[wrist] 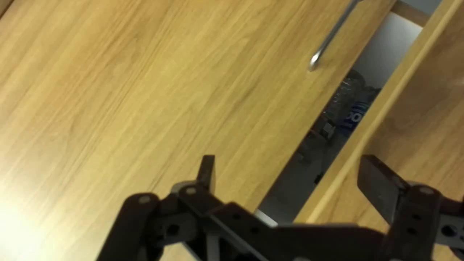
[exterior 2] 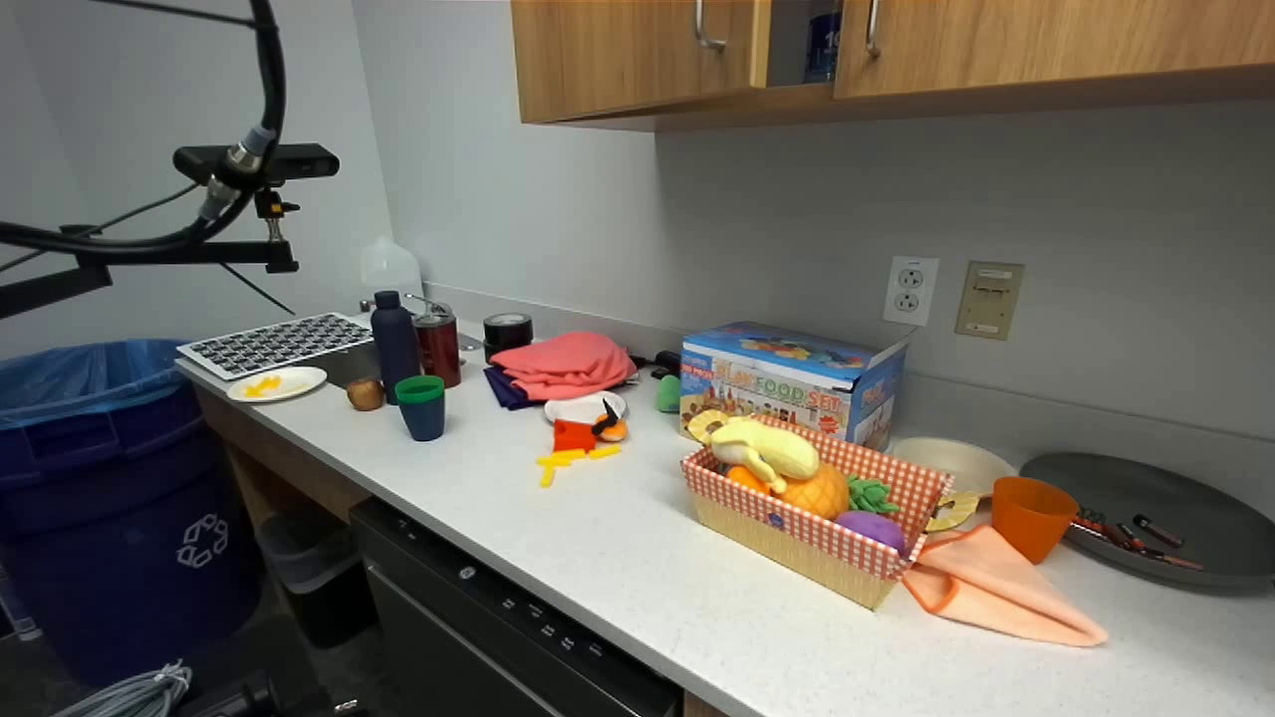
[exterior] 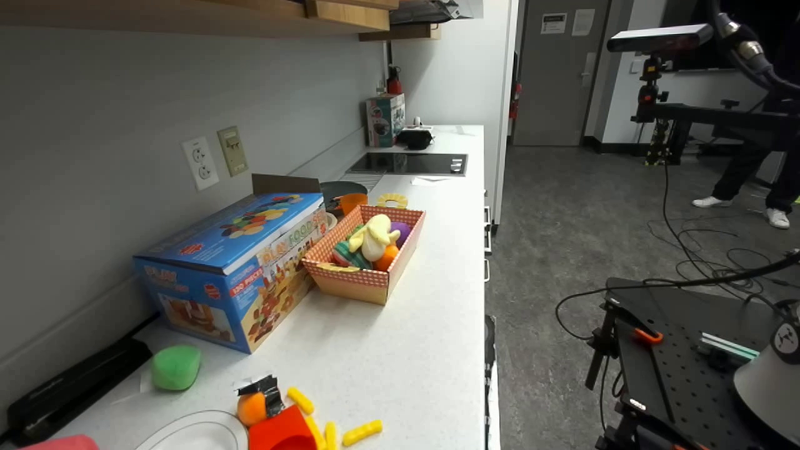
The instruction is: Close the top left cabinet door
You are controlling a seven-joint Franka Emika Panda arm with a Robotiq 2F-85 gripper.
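Above the back edge of the worktop [exterior 2: 598, 558], the left door [exterior 2: 628, 55] stands ajar, clear of the right door [exterior 2: 1056, 38], so the closing push seems yet to be made, the gripper [wrist: 288, 161] spread wide and empty before both.

Counter [exterior 2: 598, 548]: long, white, faintly speckled
Blue play-food box [exterior 2: 777, 383]: just beside the checked basket [exterior 2: 787, 546]
Peach cloth [exterior 2: 1001, 590]: loosely spread, just beside the checked basket
Orange cup [exterior 2: 1033, 518]: upright, just beside the dark dish [exterior 2: 1245, 518]
Navy bottle [exterior 2: 393, 344]: upright, next to the red tumbler [exterior 2: 439, 353]
Yellow sticks [exterior: 362, 432]: scattered near the red container [exterior: 278, 429]
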